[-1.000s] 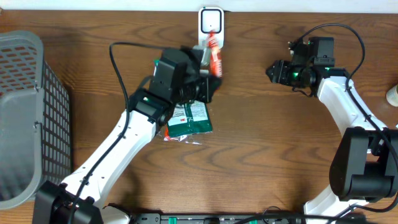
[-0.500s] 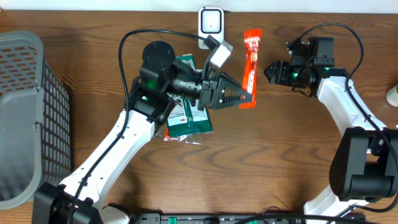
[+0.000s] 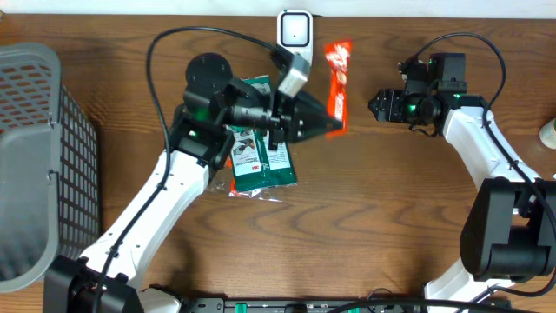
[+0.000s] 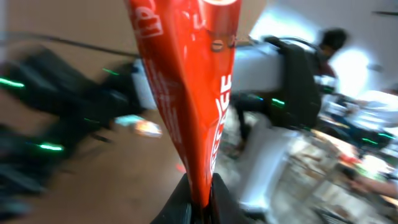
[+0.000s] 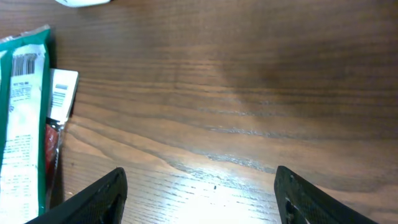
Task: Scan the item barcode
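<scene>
Your left gripper [image 3: 332, 130] is pinching the bottom end of the red snack wrapper [image 3: 337, 69]. In the wrist view the fingertips [image 4: 186, 202] are pressed tight on the seam. The wrapper is held up just right of the white scanner [image 3: 295, 30]. The green packets [image 3: 261, 161] lie on the table [image 3: 391, 226] on the near side of the scanner, under the left arm. Your right gripper [image 3: 380, 104] is well right of the scanner, its fingers [image 5: 93, 199] spread with nothing between them. The grey basket [image 3: 35, 156] sits far left of the scanner.
</scene>
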### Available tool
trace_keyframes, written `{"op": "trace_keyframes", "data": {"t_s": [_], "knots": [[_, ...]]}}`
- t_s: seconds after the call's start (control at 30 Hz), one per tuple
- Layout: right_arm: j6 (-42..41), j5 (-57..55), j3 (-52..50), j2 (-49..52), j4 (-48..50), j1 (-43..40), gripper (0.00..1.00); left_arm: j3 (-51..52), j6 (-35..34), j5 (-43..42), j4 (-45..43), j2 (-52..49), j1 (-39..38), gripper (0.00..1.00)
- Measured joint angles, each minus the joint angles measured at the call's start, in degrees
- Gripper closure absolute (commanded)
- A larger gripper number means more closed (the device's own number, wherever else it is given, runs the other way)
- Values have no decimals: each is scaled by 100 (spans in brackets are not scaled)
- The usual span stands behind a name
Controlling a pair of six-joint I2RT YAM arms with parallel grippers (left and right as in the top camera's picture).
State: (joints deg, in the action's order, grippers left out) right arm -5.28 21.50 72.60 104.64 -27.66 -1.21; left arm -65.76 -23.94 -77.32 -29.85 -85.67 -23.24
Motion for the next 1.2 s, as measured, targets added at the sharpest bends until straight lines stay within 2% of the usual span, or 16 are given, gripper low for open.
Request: {"op": "trace_keyframes", "data": {"t_s": [0.07,0.2,0.33,0.47,0.7,0.83,0.97,1.2], "knots": [[48,-24,0,0,-66,0,26,2,417,605,352,0,81,93],[140,-103,0,0,-223,0,27,15,1735,2656,1215,-4,105,93],[170,-293,0,0,-343,0,26,24,3279,4916,1335,-4,-195,93],[184,-422,0,0,-337,0,26,24,4693,6406,1388,-4,-640,93],[190,-490,0,0,-345,0,27,24,6634,8179,1836,-4,-905,93],[190,-507,0,0,-330,0,28,24,7453,8996,1989,-7,-901,93],[192,-511,-4,0,-302,0,28,26,8209,9429,1939,-7,-933,93],[192,-553,-164,0,-256,0,28,26,9245,9704,1517,-7,-1344,93]]}}
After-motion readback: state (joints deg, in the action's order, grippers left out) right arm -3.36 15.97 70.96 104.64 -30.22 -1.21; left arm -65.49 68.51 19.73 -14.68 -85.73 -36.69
